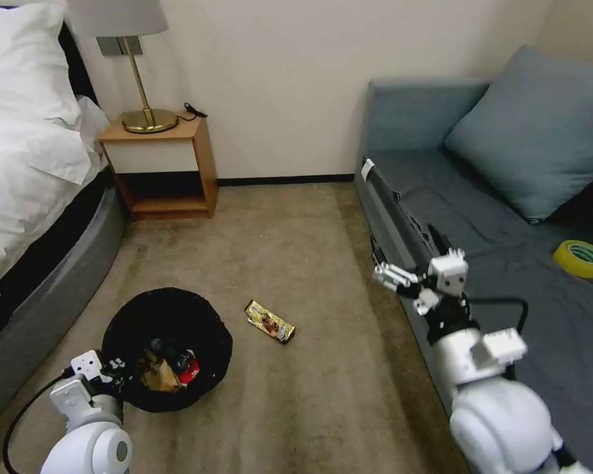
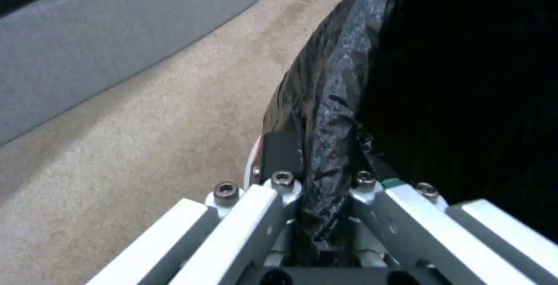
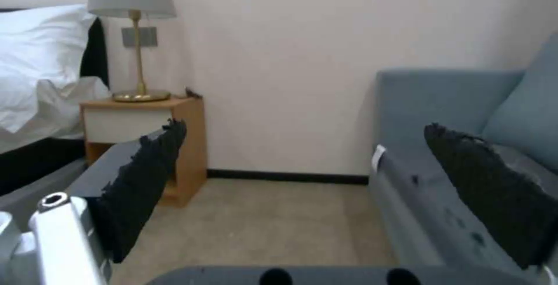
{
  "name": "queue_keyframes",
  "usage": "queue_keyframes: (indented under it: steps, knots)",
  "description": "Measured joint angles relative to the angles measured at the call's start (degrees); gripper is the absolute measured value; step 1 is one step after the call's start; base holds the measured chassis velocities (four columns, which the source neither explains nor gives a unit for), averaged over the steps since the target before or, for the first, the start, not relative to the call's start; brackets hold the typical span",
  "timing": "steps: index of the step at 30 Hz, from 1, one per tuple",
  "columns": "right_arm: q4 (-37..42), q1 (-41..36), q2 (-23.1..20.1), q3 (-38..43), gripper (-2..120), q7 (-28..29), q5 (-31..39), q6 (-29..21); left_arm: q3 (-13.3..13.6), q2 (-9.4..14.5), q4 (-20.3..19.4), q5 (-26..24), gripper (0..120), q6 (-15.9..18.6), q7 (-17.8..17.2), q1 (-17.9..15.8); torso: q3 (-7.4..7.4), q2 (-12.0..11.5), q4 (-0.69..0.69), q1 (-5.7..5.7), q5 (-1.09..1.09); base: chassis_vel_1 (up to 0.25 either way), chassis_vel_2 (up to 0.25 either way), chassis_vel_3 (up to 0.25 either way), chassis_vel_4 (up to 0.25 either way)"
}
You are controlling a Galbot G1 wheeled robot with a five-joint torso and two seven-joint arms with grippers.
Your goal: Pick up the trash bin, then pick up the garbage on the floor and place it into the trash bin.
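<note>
Down at the near left, the left pincer (image 1: 115,368) is clamped on the rim of the trash bin (image 1: 168,349); the left wrist view shows its fingers (image 2: 283,150) pinching the crinkly black bag (image 2: 325,115) between them. That grip looks meant to keep the bin carried along beside the robot, mouth up, ready for a drop. Inside it already sit a red packet (image 1: 188,370), a crumpled brown bag (image 1: 157,375) and what looks like a small bottle, too dark to be sure. Just right of the bin, on the carpet (image 1: 296,263), lies the last piece of garbage, a gold-brown candy wrapper (image 1: 270,321); its print is too small to read. Over by the sofa edge, the right pincer (image 1: 390,276) hovers empty, pads spread wide apart, I judge poised for that wrapper. Farther back, a yellow tape roll (image 1: 582,258) rests on the sofa (image 1: 507,250), no lettering legible.
</note>
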Motion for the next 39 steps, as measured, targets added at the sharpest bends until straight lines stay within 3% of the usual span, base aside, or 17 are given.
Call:
queue_keyframes:
  steps: [3,10,20,39]
  knots:
    - [-1.11,-3.45,2.77,-2.39,100,-0.81,-3.68,2.62,0.16,0.07,-0.18,-0.02,2,0.00,0.03,-0.25,0.00,0.00,-0.01,0.00,0.01,0.000,0.000,0.000,0.000]
    - [-3.20,-4.63,4.17,-3.74,100,-1.67,-6.26,5.63,0.28,0.04,-0.62,-0.05,2,0.01,0.06,-0.49,0.00,0.00,0.00,0.00,0.02,0.000,0.000,0.000,0.000]
    - [-4.69,-3.76,4.23,-4.93,100,-1.83,-6.07,5.71,0.21,-0.19,-1.12,-0.07,2,0.10,0.08,-0.20,0.00,0.00,0.00,-0.01,0.03,-0.052,0.052,0.062,-0.041]
    - [-5.90,-1.39,3.00,-5.55,100,-3.48,-5.38,5.37,0.26,-0.58,-1.06,-0.07,2,-0.12,0.12,-0.02,0.02,-0.01,-0.01,0.01,0.03,-0.182,0.179,0.173,-0.179]
